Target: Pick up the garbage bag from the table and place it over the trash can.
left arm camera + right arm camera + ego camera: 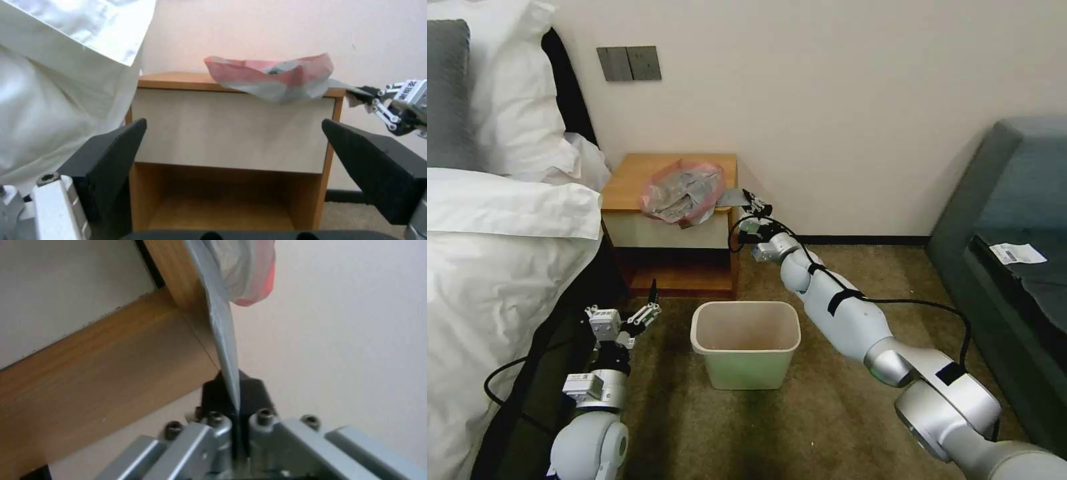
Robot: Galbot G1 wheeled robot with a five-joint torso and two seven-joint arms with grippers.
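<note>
Right gripper pinching garbage bag corner at table right edge; bag looking light, limp, slippery. Left gripper idling spread, near left.

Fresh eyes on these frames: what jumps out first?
The right gripper, reaching to the nightstand's right edge, is shut on a flap of the garbage bag, whose crumpled grey-and-pink bulk lies on the table and droops over its front edge. Below, the trash can stands open on the carpet in front of the table. The left gripper hangs open, low beside the white bedding.
</note>
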